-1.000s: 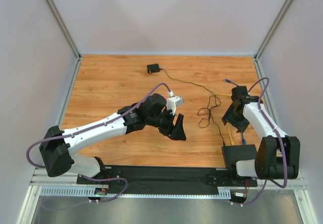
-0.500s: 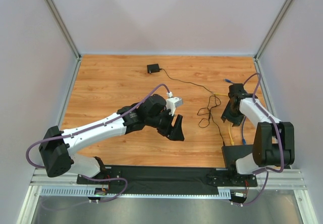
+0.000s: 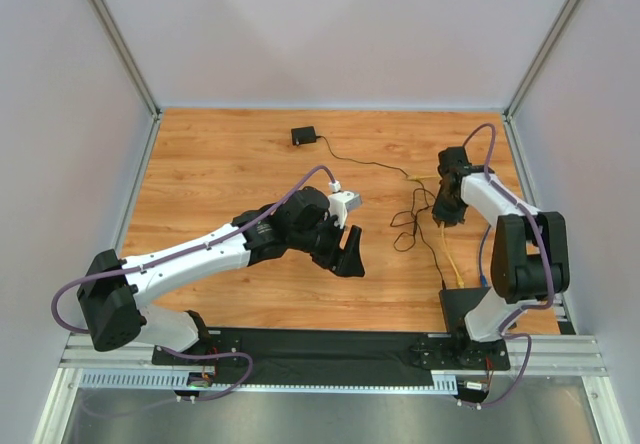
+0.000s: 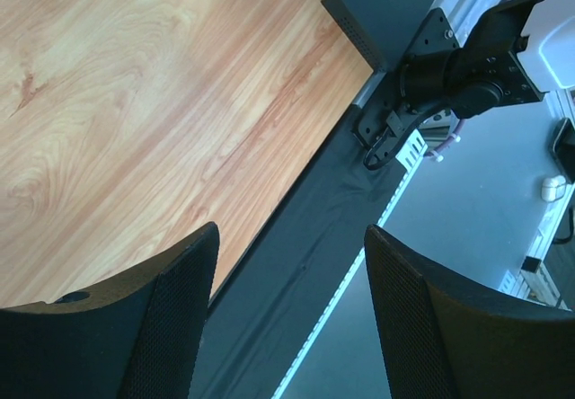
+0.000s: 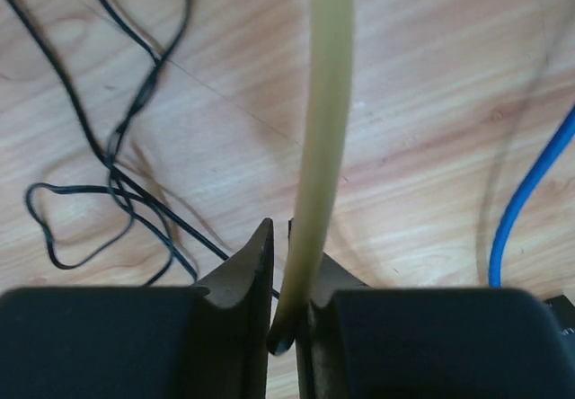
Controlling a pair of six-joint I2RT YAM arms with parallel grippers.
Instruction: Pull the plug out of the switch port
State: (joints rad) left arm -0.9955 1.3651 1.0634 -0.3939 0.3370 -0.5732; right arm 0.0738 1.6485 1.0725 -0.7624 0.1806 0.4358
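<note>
The switch (image 3: pixel 472 307) is a flat black box at the table's near right, beside the right arm's base; its corner shows in the left wrist view (image 4: pixel 386 8). A yellow cable (image 3: pixel 452 259) runs from its far edge away across the wood. The plug and the switch port are too small to make out. My right gripper (image 3: pixel 446 212) hangs over this cable. In the right wrist view its jaws (image 5: pixel 280 237) are shut on the yellow cable (image 5: pixel 325 102), which rises between them. My left gripper (image 3: pixel 350 254) hovers mid-table, open (image 4: pixel 292 233) and holding nothing.
A small black adapter (image 3: pixel 303 135) lies at the far middle. Its thin black cord (image 3: pixel 405 229) loops left of the right gripper (image 5: pixel 117 147). A blue cable (image 5: pixel 530 183) lies right of the yellow one. The black base rail (image 4: pixel 296 264) borders the near edge.
The right gripper swung away and leftward over the yellow cable and closed on it. The left arm has barely moved.
</note>
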